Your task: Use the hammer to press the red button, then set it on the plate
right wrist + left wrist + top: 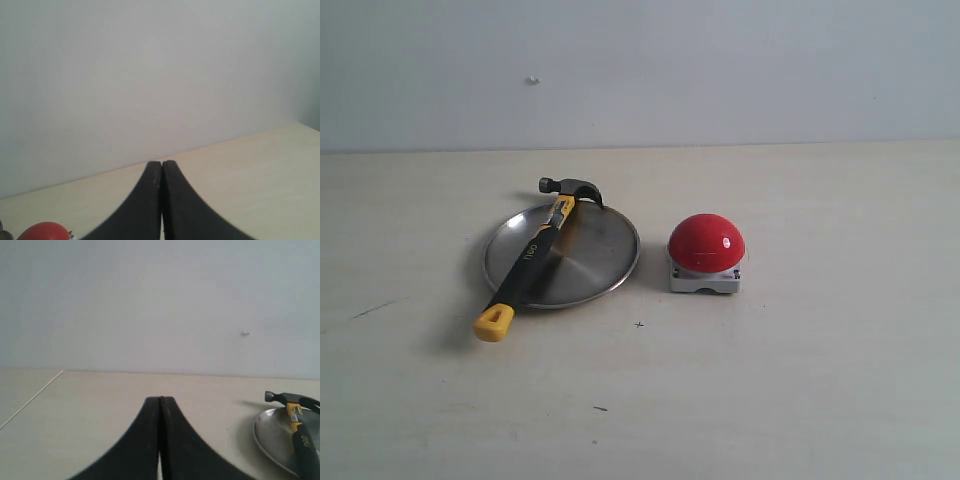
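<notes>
The hammer (533,256) lies across the silver plate (595,255), its dark head over the far rim and its yellow butt end sticking out past the near rim onto the table. To the plate's right sits the red button (706,243) on its grey base. Neither arm shows in the exterior view. My left gripper (160,400) is shut with nothing in it, well apart from the hammer (299,435) and plate (272,437) seen at the side. My right gripper (161,163) is shut and empty too; the red button (44,231) peeks in at the frame's corner.
A pale wooden table (800,380) carries everything, with a plain light wall (720,70) behind its far edge. A few small dark marks dot the tabletop near the front.
</notes>
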Controlling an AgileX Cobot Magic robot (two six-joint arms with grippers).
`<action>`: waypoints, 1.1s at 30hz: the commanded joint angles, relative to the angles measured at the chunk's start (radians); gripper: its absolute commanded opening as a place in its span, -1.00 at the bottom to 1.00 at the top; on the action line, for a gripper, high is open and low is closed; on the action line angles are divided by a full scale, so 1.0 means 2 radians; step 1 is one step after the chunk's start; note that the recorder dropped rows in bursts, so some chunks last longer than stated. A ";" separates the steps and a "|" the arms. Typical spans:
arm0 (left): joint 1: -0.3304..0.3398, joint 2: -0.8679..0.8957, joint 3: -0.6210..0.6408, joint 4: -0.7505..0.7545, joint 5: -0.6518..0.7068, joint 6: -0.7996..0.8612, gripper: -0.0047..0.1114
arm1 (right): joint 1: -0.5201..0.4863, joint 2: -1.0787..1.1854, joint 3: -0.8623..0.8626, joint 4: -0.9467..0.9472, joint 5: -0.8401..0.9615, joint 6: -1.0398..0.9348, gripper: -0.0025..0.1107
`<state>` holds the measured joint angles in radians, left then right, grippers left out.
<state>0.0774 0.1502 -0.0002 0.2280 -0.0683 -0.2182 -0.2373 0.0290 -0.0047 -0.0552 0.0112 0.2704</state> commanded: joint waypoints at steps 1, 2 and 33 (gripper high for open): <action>0.001 -0.042 0.000 -0.001 0.031 -0.015 -0.92 | -0.003 -0.003 0.002 0.001 -0.001 -0.004 -0.96; 0.001 -0.050 0.000 -0.001 0.038 -0.014 -0.92 | -0.003 -0.003 0.002 0.001 -0.001 -0.004 -0.96; 0.001 -0.063 0.000 -0.001 0.045 -0.013 -0.92 | -0.003 -0.003 0.002 0.001 -0.001 -0.004 -0.96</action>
<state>0.0774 0.0325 -0.0002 0.2280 0.0234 -0.2359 -0.2373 0.0290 -0.0047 -0.0545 0.0112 0.2704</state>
